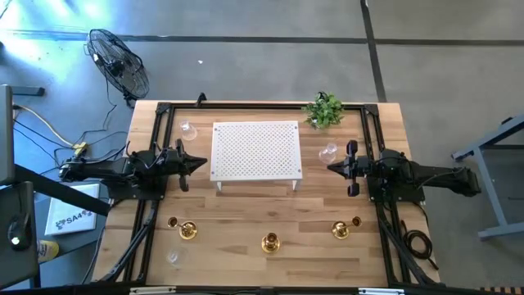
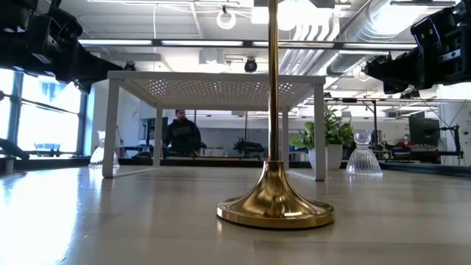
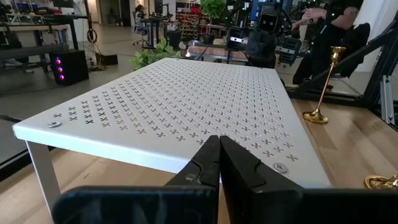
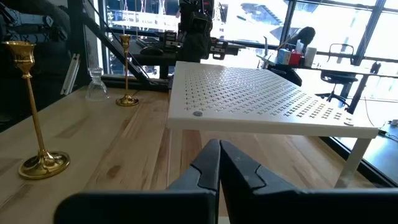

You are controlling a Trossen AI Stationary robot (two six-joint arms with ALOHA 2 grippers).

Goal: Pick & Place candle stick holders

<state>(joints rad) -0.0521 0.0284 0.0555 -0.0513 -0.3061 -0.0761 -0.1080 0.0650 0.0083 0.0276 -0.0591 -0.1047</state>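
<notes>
Pale wooden table (image 1: pixel 270 217) carries a white perforated stand (image 1: pixel 256 150); three shiny brass candle holders (image 1: pixel 269 242) line the near edge, clear glass ones (image 1: pixel 328 151) stand beside it. Left gripper (image 1: pixel 199 163) and right gripper (image 1: pixel 333 168), pinched together and empty, flank the stand.

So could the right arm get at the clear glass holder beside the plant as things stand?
Probably yes. The clear glass holder stands alone on bare wood right of the white perforated stand, near the plant, just ahead of the right gripper. Nothing lies between them, but the fingers are shut and must open first.
</notes>
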